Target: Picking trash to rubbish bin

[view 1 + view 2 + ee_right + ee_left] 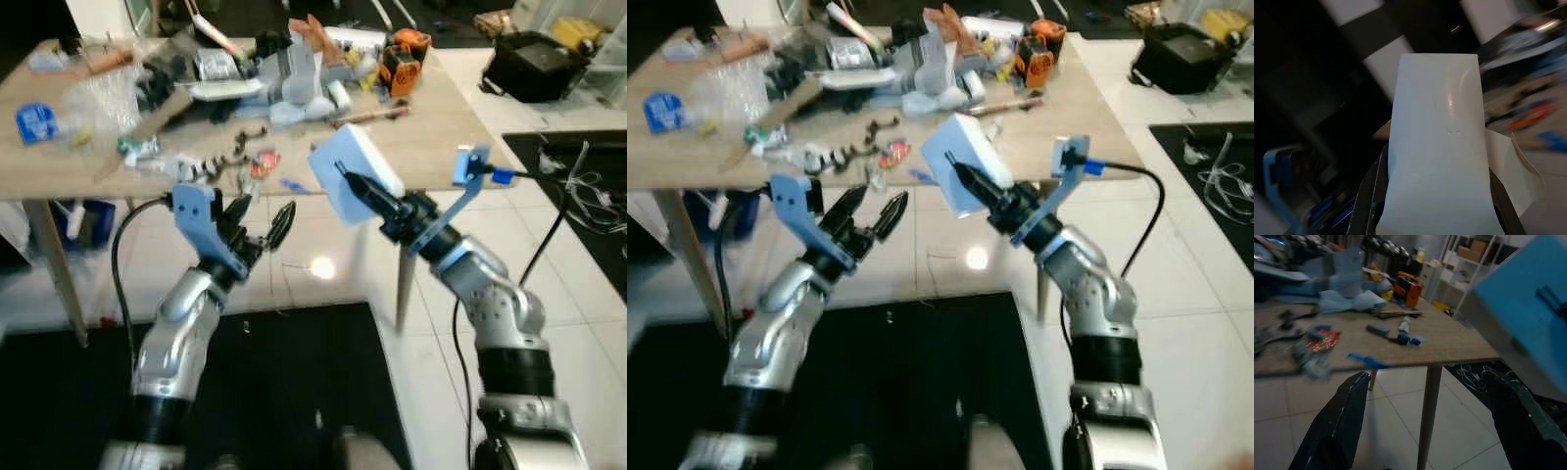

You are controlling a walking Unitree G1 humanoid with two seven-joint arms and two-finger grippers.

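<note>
Left gripper [257, 223]: raised in front of the wooden table [431, 137], at the near edge, its 2 black fingers [1337, 426] spread wide with nothing between them. Below it, white floor tiles [323, 284] and a black mat [284, 392].

Beyond the left gripper, on the table top: a red-and-white wrapper [263, 163] just past the fingertips, small dark metal parts [233, 152] beside it, and a thin blue strip [292, 184] lying at the table edge between the 2 grippers. Further off on that gripper's left side, a crumpled clear plastic bag [98, 98] and a blue round item [35, 122] near the far corner. Further back, a heap of grey-blue pieces [294, 83].

Right gripper [345, 182]: held up just beside the left gripper, level with the table edge, its fingers pinching a white-and-light-blue box [355, 168]. The box is clear of the table top and tilted. In the right wrist view the box's white face [1437, 147] sits between the 2 fingers, with a loose flap [1513, 166] hanging at 1 side.

Beyond the right gripper, at the far table edge: an orange-and-black tool [404, 59]. On the floor, well off to that gripper's right: a black bag [534, 64] and a tangle of white cable [588, 186] on a dark surface.
</note>
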